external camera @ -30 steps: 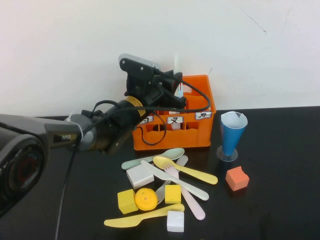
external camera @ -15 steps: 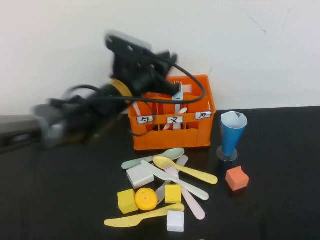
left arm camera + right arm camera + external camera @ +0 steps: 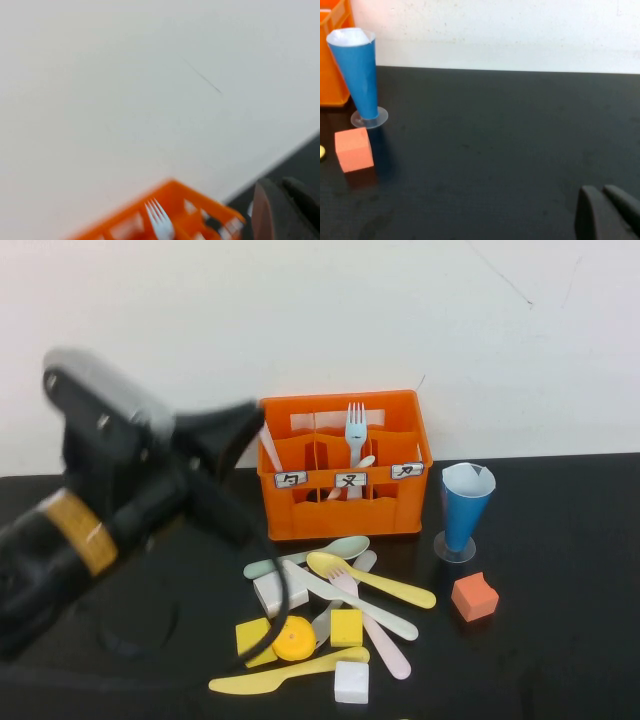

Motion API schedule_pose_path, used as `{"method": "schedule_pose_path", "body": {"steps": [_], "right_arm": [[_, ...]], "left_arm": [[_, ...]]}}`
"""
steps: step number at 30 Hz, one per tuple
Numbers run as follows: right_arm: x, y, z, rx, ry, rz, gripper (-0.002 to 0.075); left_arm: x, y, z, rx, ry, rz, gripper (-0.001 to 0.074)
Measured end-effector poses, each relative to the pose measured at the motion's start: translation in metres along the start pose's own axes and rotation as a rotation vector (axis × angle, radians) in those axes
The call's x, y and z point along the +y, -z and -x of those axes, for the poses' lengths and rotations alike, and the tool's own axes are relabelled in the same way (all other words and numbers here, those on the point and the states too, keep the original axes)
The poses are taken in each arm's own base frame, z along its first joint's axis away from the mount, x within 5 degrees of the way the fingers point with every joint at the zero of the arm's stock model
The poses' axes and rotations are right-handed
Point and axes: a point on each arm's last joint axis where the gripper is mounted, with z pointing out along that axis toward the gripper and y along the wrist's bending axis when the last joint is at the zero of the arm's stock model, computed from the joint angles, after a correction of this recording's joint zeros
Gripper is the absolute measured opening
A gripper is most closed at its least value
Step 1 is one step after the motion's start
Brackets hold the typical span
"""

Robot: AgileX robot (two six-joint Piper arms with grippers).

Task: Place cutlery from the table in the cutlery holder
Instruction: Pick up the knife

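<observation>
Left gripper (image 3: 280, 212) closed, empty, left of the bright orange plastic cutlery holder (image 3: 345, 510); right gripper (image 3: 607, 212) closed, empty, above black table (image 3: 495, 140).

1. My left arm (image 3: 110, 530) was mostly matte black w/ a silver-grey cap on its top end.
2. It had a yellow-orange band round one joint.
3. A thin black cable looped off it.
4. The left gripper (image 3: 280, 212) showed as two dark, rounded, grey-black fingers.
5. The right gripper (image 3: 609, 212) looked the same: two dark rounded fingers, no markings I could make out.
</observation>
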Motion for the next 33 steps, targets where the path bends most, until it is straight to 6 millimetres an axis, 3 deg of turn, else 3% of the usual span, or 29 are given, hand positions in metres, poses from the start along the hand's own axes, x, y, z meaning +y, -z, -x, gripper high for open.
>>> {"method": "schedule_pose_path", "body": {"steps": [6, 16, 21, 26, 33], "right_arm": [[0.000, 0.000, 0.000, 0.000, 0.000, 0.000, -0.0003], [0.000, 0.000, 0.000, 0.000, 0.000, 0.000, -0.0003], [0.000, 0.000, 0.000, 0.000, 0.000, 0.000, -0.0003], [0.000, 0.000, 0.000, 0.000, 0.000, 0.000, -0.0003], [0.000, 0.000, 0.000, 0.000, 0.000, 0.000, -0.0003]], "left_arm": [[-0.012, 0.034, -0.011, 0.073, 0.130, 0.026, 0.0000], [-0.025, 0.062, -0.047, 0.121, 0.250, 0.032, 0.0000], [-0.029, 0.083, -0.067, 0.045, 0.371, 0.086, 0.0000], [-0.032, 0.117, -0.091, -0.034, 0.460, 0.202, 0.0000], [-0.030, 0.132, -0.070, -0.212, 0.391, 0.242, 0.0000]]}}
